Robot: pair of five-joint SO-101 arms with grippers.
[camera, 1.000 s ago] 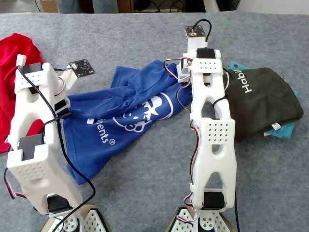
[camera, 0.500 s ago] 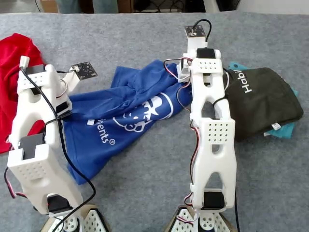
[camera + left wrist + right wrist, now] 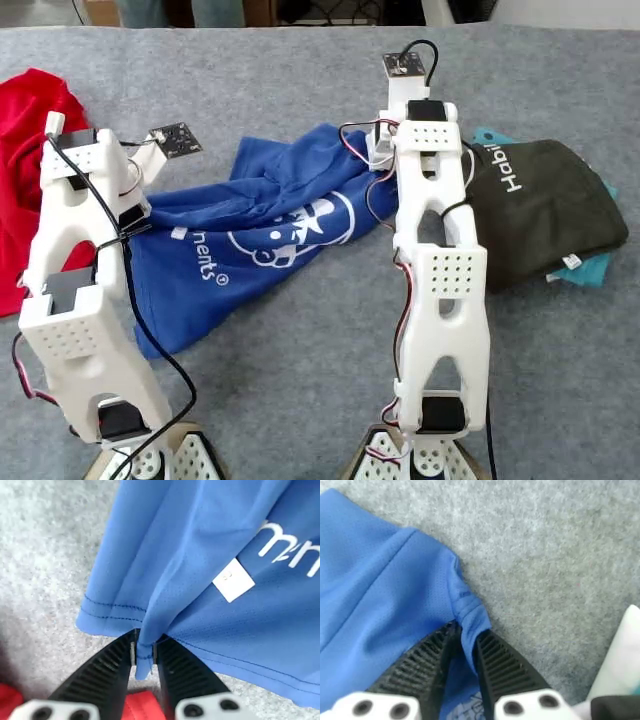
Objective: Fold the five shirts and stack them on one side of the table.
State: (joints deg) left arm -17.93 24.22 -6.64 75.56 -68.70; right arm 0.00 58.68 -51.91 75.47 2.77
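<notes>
A blue shirt [image 3: 250,235] with white print lies crumpled across the middle of the grey table. My left gripper [image 3: 143,652] is shut on the blue shirt's [image 3: 210,565] hemmed edge at its left end, beside the red shirt. At the shirt's right end my right gripper [image 3: 462,642] is shut on a stitched corner of the blue shirt [image 3: 375,590]. A red shirt [image 3: 25,130] lies bunched at the table's left edge. A dark folded shirt [image 3: 545,205] rests on a teal one [image 3: 590,268] at the right.
The table's grey felt [image 3: 300,380] is bare in front of the blue shirt and along the far side. Both white arms [image 3: 440,260] stretch over the table from the near edge, with black cables hanging beside the left arm [image 3: 70,260].
My left arm has shifted slightly away from the near edge, drawing the blue shirt's left end with it; the near fold pulled in. The right arm has kept still.
</notes>
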